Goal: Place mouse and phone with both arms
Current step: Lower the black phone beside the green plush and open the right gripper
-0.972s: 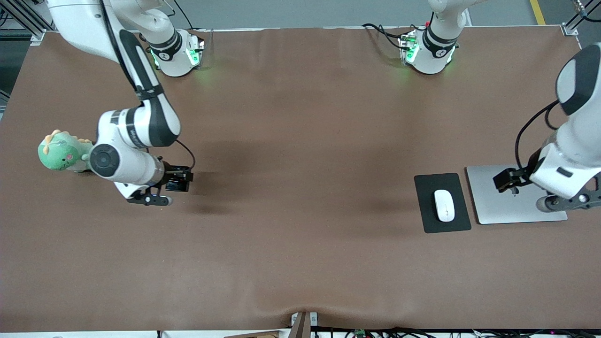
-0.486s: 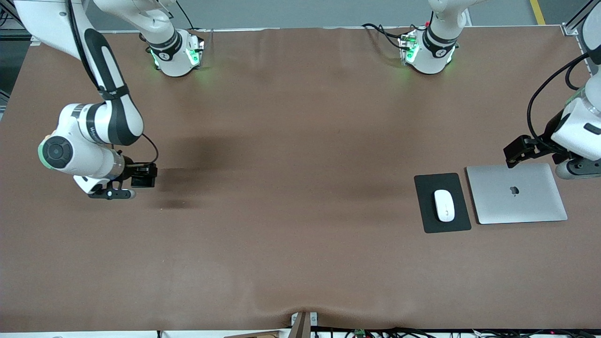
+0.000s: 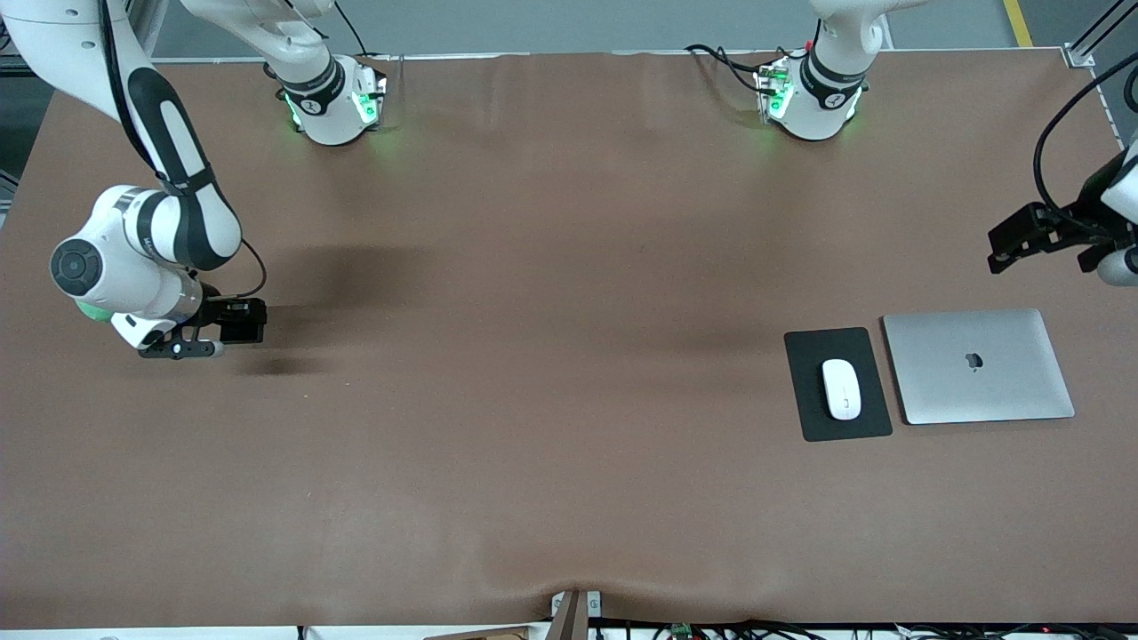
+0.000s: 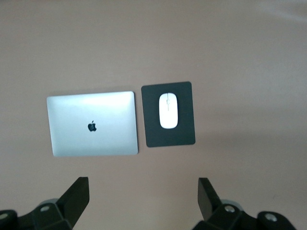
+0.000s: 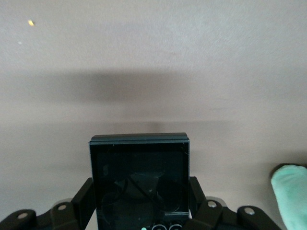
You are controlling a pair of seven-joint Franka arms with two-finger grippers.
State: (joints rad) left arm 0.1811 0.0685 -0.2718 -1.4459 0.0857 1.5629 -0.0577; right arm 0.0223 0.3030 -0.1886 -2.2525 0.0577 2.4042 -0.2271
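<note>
The white mouse [image 3: 841, 388] lies on a black pad [image 3: 813, 356] beside a closed silver laptop [image 3: 978, 366], toward the left arm's end of the table. The left wrist view shows the mouse [image 4: 168, 110], pad [image 4: 170, 139] and laptop [image 4: 92, 123] from high up. My left gripper [image 3: 1009, 244] is open and empty over bare table near the laptop; its fingers [image 4: 76, 197] stand wide apart. My right gripper [image 3: 233, 324] is shut on the black phone [image 3: 251, 320] over the table at the right arm's end. In the right wrist view the phone [image 5: 140, 172] sits between the fingers [image 5: 82, 199].
A green plush toy [image 5: 290, 191] lies close to the right gripper; in the front view only a sliver of it [image 3: 89, 310] shows under the right arm. The brown table cover [image 3: 551, 356] is bare across the middle.
The right arm has carried the phone toward its end of the table, covering the plush toy. The left arm has drawn back off the laptop toward the table's edge, uncovering it.
</note>
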